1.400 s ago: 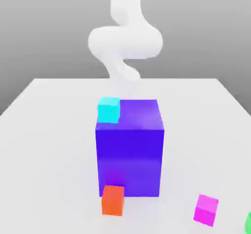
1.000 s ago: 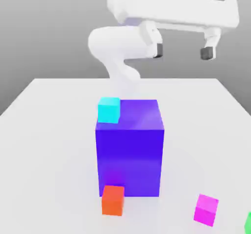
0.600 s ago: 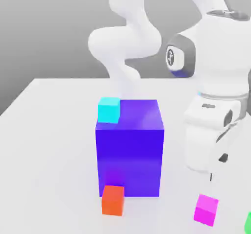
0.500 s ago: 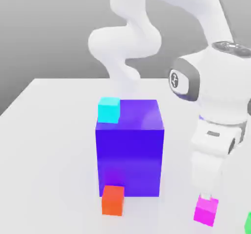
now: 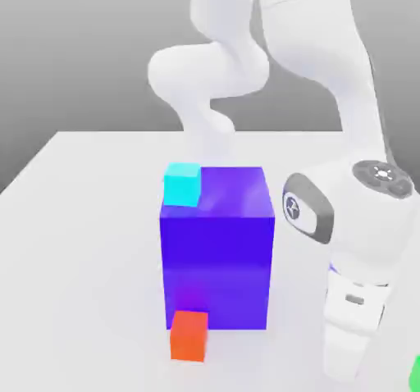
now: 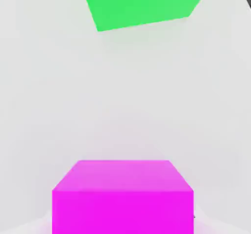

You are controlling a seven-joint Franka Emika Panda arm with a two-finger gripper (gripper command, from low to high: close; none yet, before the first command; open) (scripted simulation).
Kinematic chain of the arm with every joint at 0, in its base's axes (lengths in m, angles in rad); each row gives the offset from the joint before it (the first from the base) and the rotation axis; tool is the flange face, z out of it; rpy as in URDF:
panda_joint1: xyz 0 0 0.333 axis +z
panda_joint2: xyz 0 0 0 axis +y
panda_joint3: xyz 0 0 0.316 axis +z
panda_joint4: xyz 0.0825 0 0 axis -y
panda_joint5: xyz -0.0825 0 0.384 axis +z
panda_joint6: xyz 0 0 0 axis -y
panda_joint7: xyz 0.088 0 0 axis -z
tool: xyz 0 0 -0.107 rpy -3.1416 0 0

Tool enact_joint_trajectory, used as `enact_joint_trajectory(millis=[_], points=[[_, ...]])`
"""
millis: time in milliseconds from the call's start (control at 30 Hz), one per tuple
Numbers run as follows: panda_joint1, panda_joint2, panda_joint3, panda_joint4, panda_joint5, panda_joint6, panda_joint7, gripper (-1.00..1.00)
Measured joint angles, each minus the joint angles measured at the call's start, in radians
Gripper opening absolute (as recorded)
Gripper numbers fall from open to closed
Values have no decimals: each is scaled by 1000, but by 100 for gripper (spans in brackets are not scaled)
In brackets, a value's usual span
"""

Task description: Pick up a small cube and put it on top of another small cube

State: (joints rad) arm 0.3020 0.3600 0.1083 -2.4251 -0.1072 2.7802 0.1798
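On the exterior view's left, you have the cyan cube on the blue block, at its top's near left corner. Almost directly below, the orange cube sits on the table, just by the block's near face. Further right, well in from the table's far right corner, your gripper is down and closed on the magenta cube. The green cube lies beyond, at the exterior view's right, near but apart.

Watch your grip: if the pads have only a shallow bite, the magenta cube could slip or tip as you lift. Moving off low towards the green cube could knock it; swinging low the other way could hit the block or sweep off the cyan cube. Whichever cube you stack on, releasing off-centre or too high could topple it.

The magenta cube points square with the hand, one face flat towards the hand view's camera; being a cube, it gives you no long axis. The green one is turned slightly against it.
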Motion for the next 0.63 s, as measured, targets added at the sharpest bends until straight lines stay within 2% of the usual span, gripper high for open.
enact_joint_trajectory(millis=[100,367,500,533,633], points=[[-5,-66,21,15,20,-81,-10,-100],[68,7,52,293,15,-289,38,-100],[97,117,38,349,-9,-235,62,-100],[102,142,33,352,-15,-214,66,100],[102,142,33,352,-15,-214,66,100]])
